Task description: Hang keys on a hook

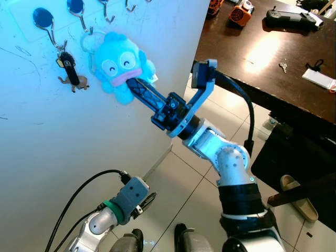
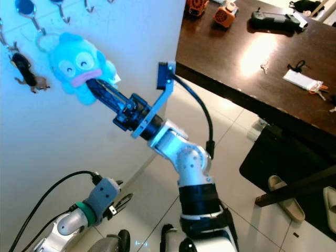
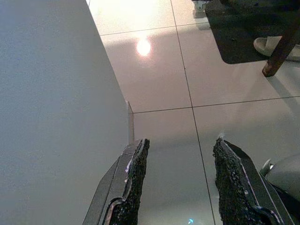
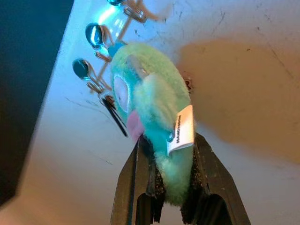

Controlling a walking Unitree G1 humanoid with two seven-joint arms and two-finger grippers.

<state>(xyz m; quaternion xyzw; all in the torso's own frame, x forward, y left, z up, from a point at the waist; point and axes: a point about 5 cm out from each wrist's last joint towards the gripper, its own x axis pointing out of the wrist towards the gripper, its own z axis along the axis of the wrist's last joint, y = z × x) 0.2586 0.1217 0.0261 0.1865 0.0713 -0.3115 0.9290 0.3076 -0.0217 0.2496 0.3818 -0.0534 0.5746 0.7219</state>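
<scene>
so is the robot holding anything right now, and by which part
The right gripper is shut on the lower end of the blue plush toy, up against the wall by the hooks. The left gripper is open and holds nothing.

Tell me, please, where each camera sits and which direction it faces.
Left eye, head: faces down at the wall hooks, both arms.
Right eye, head: same scene, shared blue plush keychain.
Left wrist: faces the floor tiles past the open left gripper.
Right wrist: faces the wall; right gripper clamps the plush.

white wall [image 1: 63, 157], pale tiled floor [image 3: 159, 75], dark wooden table [image 1: 252, 58] catching glare.
</scene>
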